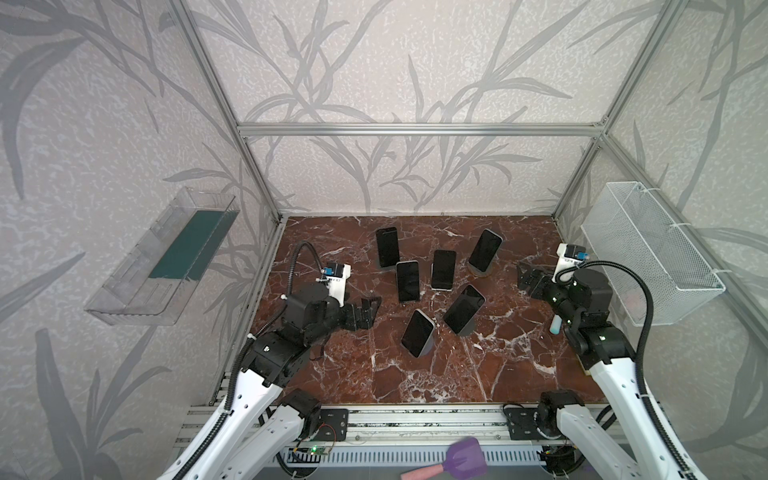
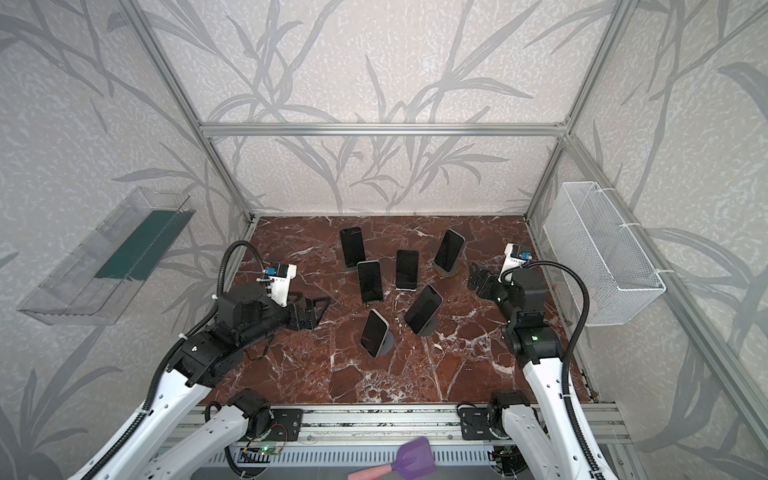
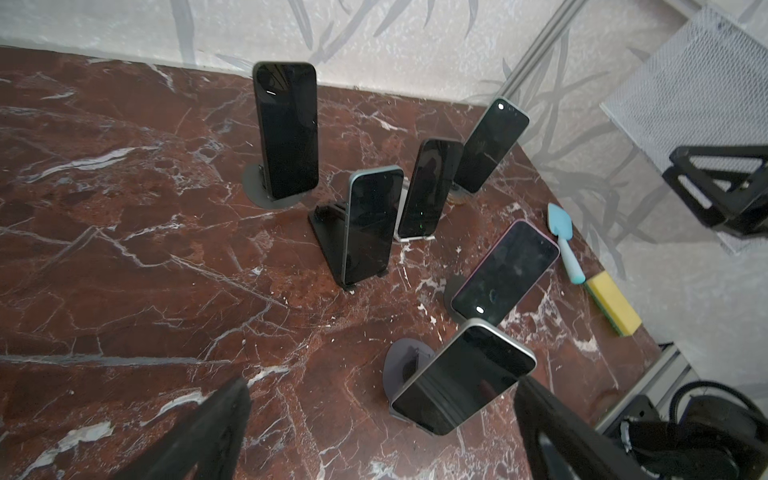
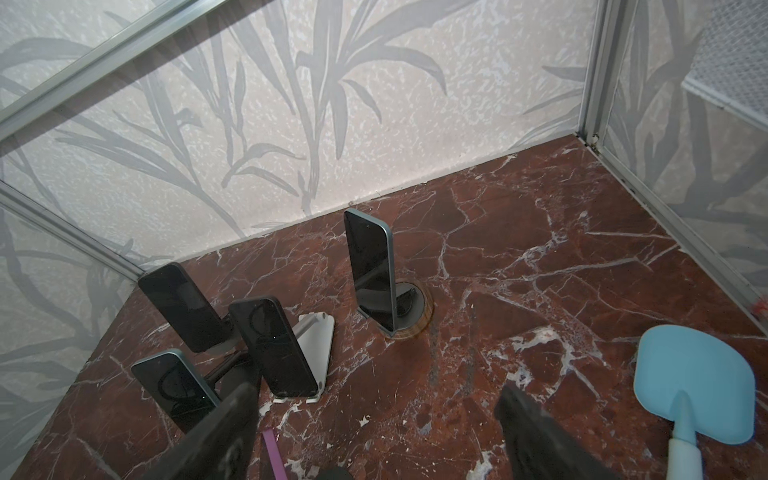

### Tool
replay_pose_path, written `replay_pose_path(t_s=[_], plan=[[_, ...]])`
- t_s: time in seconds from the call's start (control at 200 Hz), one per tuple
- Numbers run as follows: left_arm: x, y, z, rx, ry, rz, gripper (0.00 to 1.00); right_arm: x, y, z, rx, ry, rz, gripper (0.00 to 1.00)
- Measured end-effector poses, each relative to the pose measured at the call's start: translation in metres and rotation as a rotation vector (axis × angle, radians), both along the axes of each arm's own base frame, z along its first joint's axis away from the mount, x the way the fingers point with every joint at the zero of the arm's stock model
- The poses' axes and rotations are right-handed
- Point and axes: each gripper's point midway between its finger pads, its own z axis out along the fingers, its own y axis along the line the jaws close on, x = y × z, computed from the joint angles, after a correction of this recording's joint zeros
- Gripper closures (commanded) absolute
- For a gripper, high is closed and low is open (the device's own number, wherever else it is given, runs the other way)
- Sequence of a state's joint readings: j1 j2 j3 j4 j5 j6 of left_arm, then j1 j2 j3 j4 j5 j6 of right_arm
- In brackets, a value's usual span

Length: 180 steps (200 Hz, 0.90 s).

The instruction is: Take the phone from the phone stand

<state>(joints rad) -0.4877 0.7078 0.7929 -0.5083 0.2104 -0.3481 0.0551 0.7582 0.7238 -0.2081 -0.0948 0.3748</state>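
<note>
Several dark-screened phones lean on stands in the middle of the marble table (image 1: 415, 374). The nearest phone (image 1: 417, 332) rests on a grey round-based phone stand (image 3: 405, 361). To its left, my left gripper (image 1: 372, 308) hangs open and empty. In the left wrist view that phone (image 3: 463, 378) lies just ahead of the right-hand finger (image 3: 552, 436). My right gripper (image 1: 524, 277) is open and empty at the right. It points toward the back-right phone (image 4: 372, 270), which stands on a round stand (image 4: 409, 309) some way ahead of it. The right gripper's fingers (image 4: 224, 432) touch nothing.
A clear plastic bin (image 1: 162, 257) hangs on the left wall and a white wire basket (image 1: 648, 249) on the right wall. A light blue spatula (image 4: 694, 386) and a yellow sponge (image 3: 613, 303) lie by the right edge. A purple spatula (image 1: 463, 455) lies in front of the rail.
</note>
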Motion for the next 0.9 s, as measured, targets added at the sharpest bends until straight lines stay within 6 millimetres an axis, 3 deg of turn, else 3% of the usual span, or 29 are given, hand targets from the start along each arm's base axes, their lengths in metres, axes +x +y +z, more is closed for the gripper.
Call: replay_pose_path(t_s=[0.22,0.595,0.765,0.9], plan=[[-0.011,-0.027,-0.037,0.074,0.023,-0.121,0.01,-0.001,0.006,0.002,0.015,-0.009,0.032,0.1],[-0.029,-0.106,-0.048,0.218,-0.169,-0.345,0.01,-0.003,0.016,-0.012,0.05,0.012,0.081,0.08],[-0.022,-0.115,-0.068,0.281,-0.211,-0.367,0.01,-0.002,0.021,-0.008,0.063,-0.005,0.108,0.06],[-0.018,-0.12,-0.071,0.311,-0.246,-0.389,0.01,-0.003,0.023,-0.007,0.068,-0.008,0.119,0.06]])
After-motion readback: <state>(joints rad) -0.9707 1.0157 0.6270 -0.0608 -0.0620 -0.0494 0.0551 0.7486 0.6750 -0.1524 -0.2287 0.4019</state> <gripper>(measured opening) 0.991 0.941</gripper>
